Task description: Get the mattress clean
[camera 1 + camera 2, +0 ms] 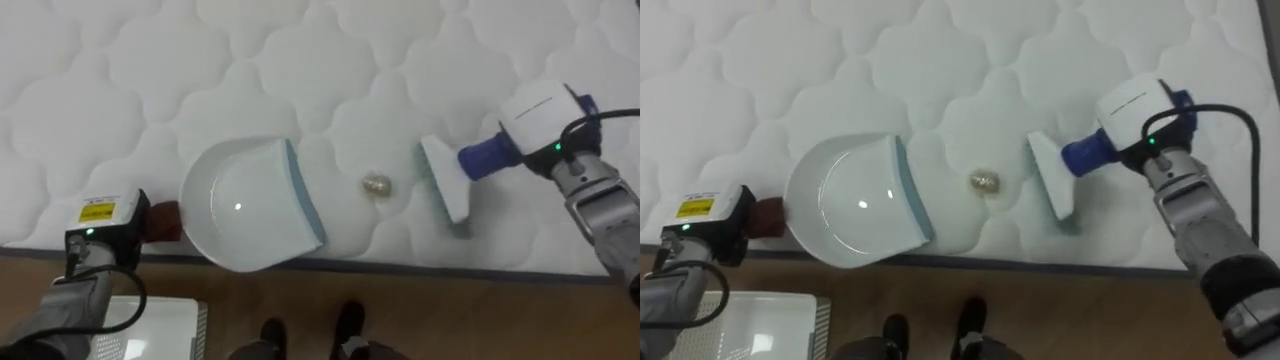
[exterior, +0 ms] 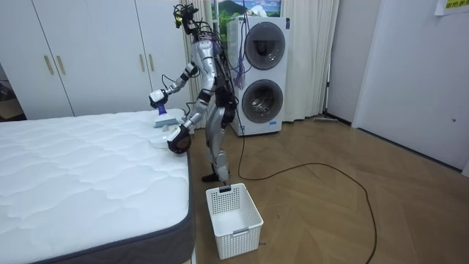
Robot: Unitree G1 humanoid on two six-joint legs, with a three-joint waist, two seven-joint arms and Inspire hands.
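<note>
A white dustpan (image 1: 250, 205) lies flat on the quilted white mattress (image 1: 120, 80), close to its near edge, mouth facing right. Its dark red handle (image 1: 166, 222) runs into my left hand (image 1: 105, 226), which is shut on it. A small crumpled beige scrap (image 1: 376, 184) rests on the mattress just right of the dustpan's mouth. Right of the scrap, a brush (image 1: 447, 180) with a white head and blue handle stands on the mattress. My right hand (image 1: 545, 118) is shut on that handle. In the room view I stand at the bed's side by its corner.
A white plastic basket (image 2: 234, 210) stands on the wooden floor beside the bed, by my feet; its rim (image 1: 150, 322) shows at lower left. Two stacked washing machines (image 2: 261, 73) and white wardrobes (image 2: 88, 51) line the wall behind me.
</note>
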